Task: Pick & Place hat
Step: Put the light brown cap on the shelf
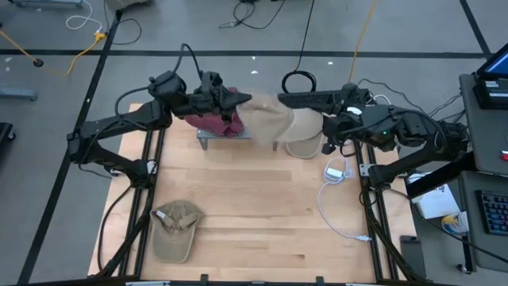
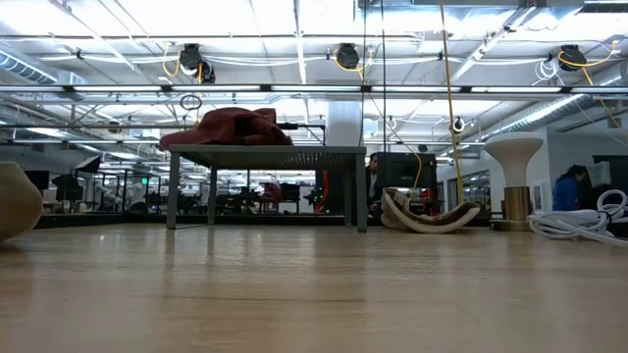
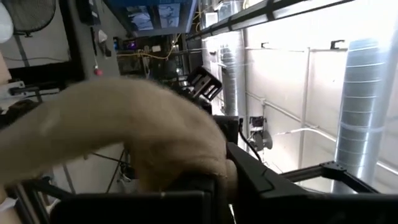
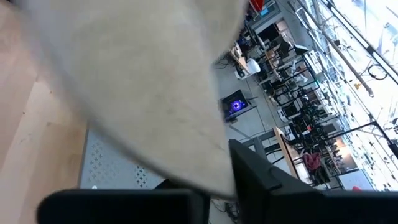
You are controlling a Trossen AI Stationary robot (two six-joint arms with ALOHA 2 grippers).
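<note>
Left fingers (image 1: 242, 101) shut on one end of the beige hat (image 1: 274, 119), held above the worktop's (image 1: 254, 214) far edge; right fingers (image 1: 327, 125) at its other end, grip unclear

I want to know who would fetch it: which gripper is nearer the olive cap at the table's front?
Left. The left gripper is nearer the olive cap; the right gripper sits farther across, both at the far edge.

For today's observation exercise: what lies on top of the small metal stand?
A red hat lies on the stand. From above, the left end effector and the beige hat it grips hide part of the stand.
</note>
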